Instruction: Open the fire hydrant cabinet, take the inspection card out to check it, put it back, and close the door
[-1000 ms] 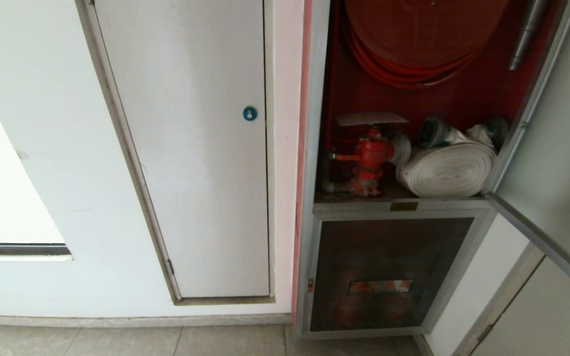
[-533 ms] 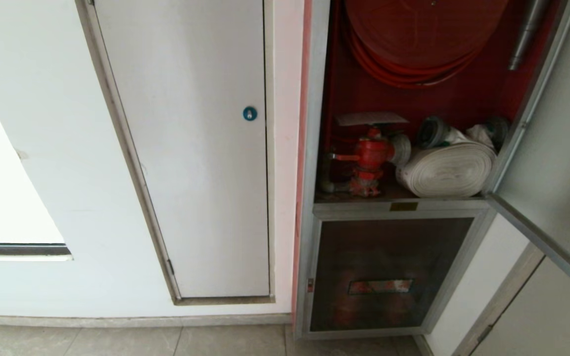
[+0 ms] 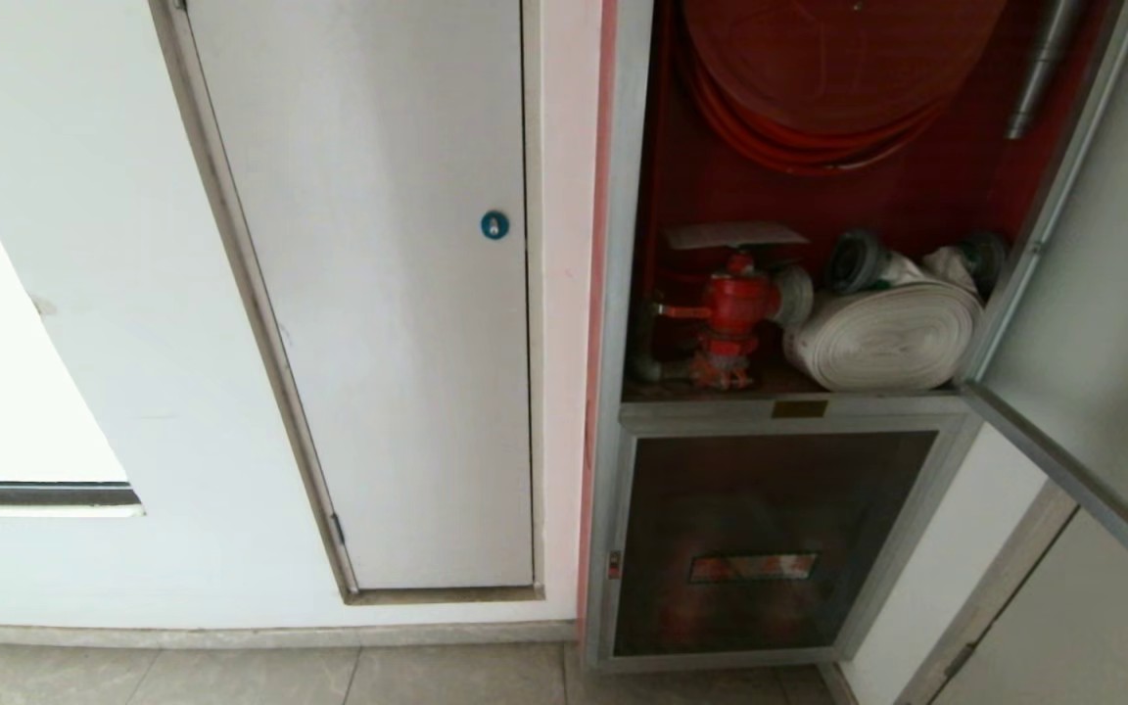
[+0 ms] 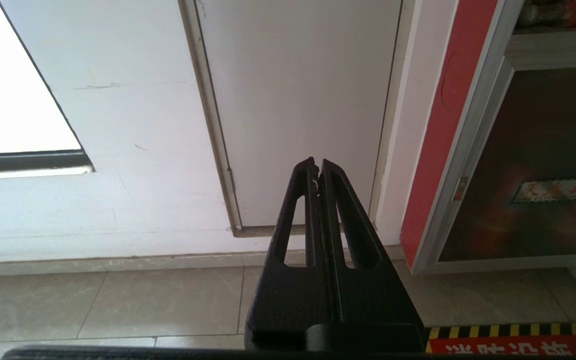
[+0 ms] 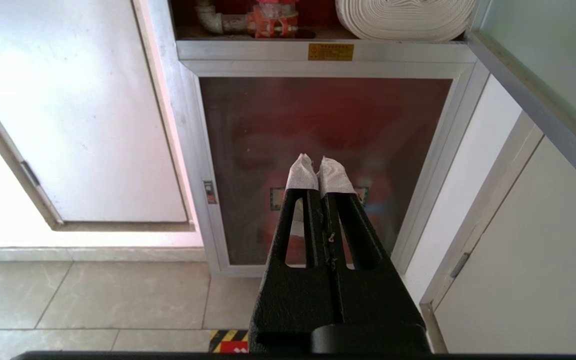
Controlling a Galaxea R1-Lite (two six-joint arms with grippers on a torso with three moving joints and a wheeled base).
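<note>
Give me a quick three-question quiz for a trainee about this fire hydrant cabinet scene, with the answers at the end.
1. True or false: the large tinted glass door in its silver frame of the tall silver-framed, red-lined fire hydrant cabinet stands open.
2. Where does the thin pale grey inspection card lie? A) on the floor tiles B) on top of the red hydrant valve C) in the right gripper
3. Fill in: the rolled white hose lies beside the valve, on the side nearer the ____ door.

Key:
1. True.
2. B; both the right gripper and the left gripper have their jaws shut and empty, hanging low before the wall.
3. Open.
</note>
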